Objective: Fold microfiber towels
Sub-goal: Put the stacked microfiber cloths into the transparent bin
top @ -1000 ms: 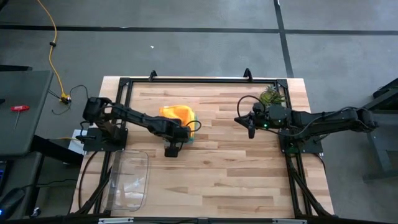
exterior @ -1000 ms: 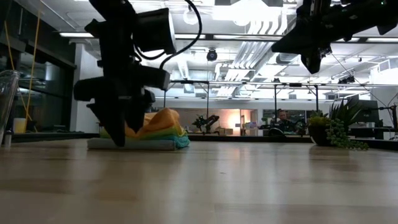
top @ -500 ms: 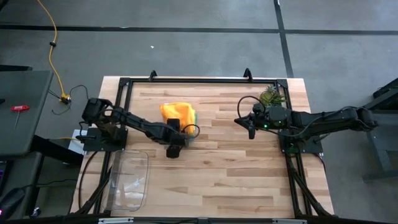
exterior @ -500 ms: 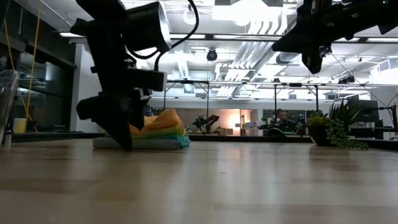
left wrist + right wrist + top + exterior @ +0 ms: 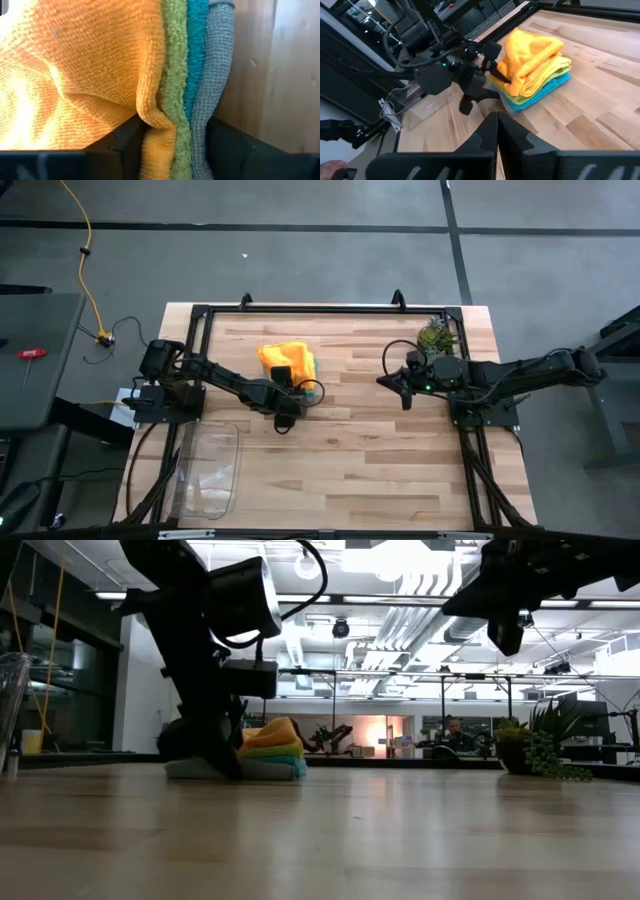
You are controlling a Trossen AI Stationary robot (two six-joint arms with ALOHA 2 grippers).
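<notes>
Pale wooden surface (image 5: 380,450) carrying everything here, with a clear plastic tray (image 5: 208,470) at the near left corner and a small spiky plant (image 5: 436,334) at the far right. Towels (image 5: 288,362) stacked left of centre toward the far side: orange on top, then lime green, teal and grey, with a yellow edge also showing. Since a second ago, stack nudged slightly and left arm swung in low against its near edge. Left pincer (image 5: 284,392) now straddling that edge, one finger (image 5: 127,145) over the orange layer and the other (image 5: 227,150) outside the grey one; wide open a moment back, now narrowing around the layers, whether actually gripping them hard to tell. Probably the start of a grab on the whole edge to fold or lift it. Right pincer (image 5: 403,387) fully closed, holding nothing, parked in the air near the plant, well apart from the stack.
</notes>
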